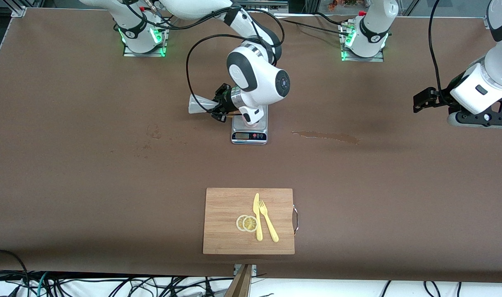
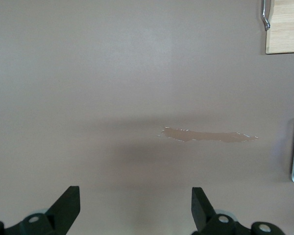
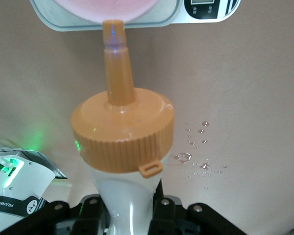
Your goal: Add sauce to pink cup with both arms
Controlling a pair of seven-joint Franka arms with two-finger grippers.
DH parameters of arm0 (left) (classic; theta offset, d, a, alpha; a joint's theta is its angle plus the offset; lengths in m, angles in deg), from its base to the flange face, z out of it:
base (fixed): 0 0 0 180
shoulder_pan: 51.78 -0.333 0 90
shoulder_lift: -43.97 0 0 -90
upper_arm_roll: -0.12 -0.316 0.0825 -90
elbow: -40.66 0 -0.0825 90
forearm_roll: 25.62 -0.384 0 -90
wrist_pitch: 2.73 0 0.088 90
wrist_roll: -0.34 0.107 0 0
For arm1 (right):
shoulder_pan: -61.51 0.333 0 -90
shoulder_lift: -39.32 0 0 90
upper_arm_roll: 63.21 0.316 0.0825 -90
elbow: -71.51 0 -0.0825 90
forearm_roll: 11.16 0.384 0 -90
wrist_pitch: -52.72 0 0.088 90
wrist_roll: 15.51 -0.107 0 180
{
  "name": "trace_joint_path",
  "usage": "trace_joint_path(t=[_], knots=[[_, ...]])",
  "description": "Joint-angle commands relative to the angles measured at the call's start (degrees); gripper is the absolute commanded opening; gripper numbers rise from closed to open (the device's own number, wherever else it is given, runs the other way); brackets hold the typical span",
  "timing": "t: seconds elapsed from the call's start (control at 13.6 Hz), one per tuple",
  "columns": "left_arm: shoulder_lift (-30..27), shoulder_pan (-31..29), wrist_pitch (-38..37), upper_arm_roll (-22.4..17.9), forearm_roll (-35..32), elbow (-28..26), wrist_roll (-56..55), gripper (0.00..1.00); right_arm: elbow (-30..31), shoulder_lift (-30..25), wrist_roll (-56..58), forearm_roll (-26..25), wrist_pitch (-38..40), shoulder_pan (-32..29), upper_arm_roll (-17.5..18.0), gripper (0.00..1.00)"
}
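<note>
A: Sauce bottle (image 1: 202, 104), upper centre, is clamped in the right gripper (image 1: 219, 108), nozzle seemingly over the pink cup (image 3: 118, 11) on the scale (image 1: 249, 133).
B: Squeeze gently; left gripper (image 1: 420, 101), upper right, waits open.

- The scale (image 1: 249, 131) stands mid-table, and the right arm's wrist hangs right over it — approach from above is blocked there.
- The right gripper (image 1: 219, 108) clamps the sauce bottle (image 1: 199, 104), which lies tipped sideways with its nozzle at the pink cup (image 3: 125, 10) on the scale.
- The left gripper (image 1: 420, 101), jaws wide, hovers over bare table at the left arm's end — nothing beneath but a spill streak (image 1: 326, 136).
- The cutting board (image 1: 249, 220), carrying a knife (image 1: 257, 216), a fork (image 1: 268, 220) and lemon slices (image 1: 247, 223), lies nearer the camera, well apart from the scale; open tabletop lies between them.
</note>
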Motion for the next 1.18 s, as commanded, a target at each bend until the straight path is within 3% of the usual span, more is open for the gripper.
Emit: trace_joint_path(t=[0.0,0.15,0.52,0.81,1.11], knots=[[-0.8,-0.5,-0.7,0.3,0.6,0.1,0.3,1.0,-2.7,1.2,0.1,-0.5,1.6,0.3,-0.5,0.1],[-0.8,-0.5,-0.7,0.3,0.6,0.1,0.3,1.0,-2.7,0.7,-0.1,2.3,0.9,-0.4,-0.6,0.11],[-0.8,-0.5,-0.7,0.3,0.6,0.1,0.3,1.0,-2.4,-3.4,0.0,15.1,-0.4,-1.3,-5.4,0.11],[-0.7,-0.5,-0.7,0.3,0.6,0.0,0.3,1.0,-1.4,-9.0,2.3,22.1,-0.3,-6.7,-5.7,0.12],[-0.7,-0.5,-0.7,0.3,0.6,0.0,0.3,1.0,5.3,-17.6,9.3,27.8,-1.9,-16.0,-5.7,0.12]])
